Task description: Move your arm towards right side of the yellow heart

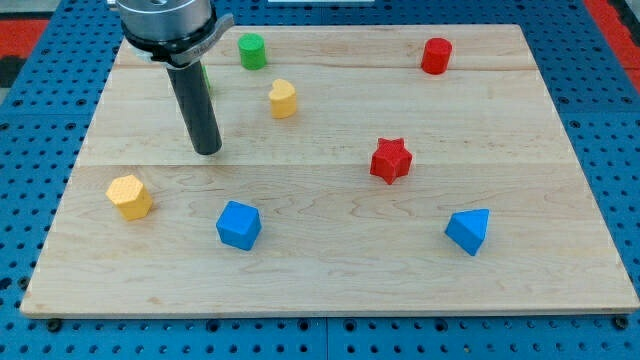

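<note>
Blue pegboard framed a pale wooden desk (330, 110) that filled most of the view, and on it the blocks lay scattered well apart. Biggest after the board was the arm itself: a grey mount at the view's top left with a dark rod (195, 100) dropping from it, and my tip (208, 152) resting on bare wood left of centre. No hand was fitted to it, so nothing could be spread, pressed or pinched; the rod touched only the desk and no block.

Among the blocks, a blue cube-like piece (238, 225) sat near the bottom left and a blue wedge-like block (469, 231) near the bottom right. A yellow hexagonal block (130, 196) lay below and to the left of my tip. A red star (391, 160) stood right of centre, a red cylinder (436, 55) at the top right and a green cylinder (251, 51) at the top, just right of the mount. A sliver of another green block (204, 76) peeked from behind the rod.

The yellow heart (283, 98) lay up and to the right of my tip, near it but apart. As I judged it, the approach was only under way: my tip stood on the heart's left and lower side. The next move called for a path curving below the heart and up onto its right side, leaving it undisturbed
</note>
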`<state>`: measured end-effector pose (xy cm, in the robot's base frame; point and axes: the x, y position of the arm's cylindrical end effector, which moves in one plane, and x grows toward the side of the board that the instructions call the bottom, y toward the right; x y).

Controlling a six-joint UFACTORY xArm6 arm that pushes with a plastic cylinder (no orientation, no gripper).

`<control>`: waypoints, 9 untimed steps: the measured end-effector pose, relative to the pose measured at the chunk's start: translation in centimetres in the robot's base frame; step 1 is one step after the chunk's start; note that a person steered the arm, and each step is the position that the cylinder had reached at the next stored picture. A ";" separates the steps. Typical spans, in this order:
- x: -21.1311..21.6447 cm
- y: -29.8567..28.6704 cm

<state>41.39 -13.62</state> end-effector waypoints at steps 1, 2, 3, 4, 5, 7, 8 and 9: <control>-0.5 0.2; -0.5 0.2; 0.3 -1.2; 1.2 -4.5; 1.2 -5.9; -0.7 -3.1; -2.6 9.6; -3.2 13.1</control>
<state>38.19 -0.47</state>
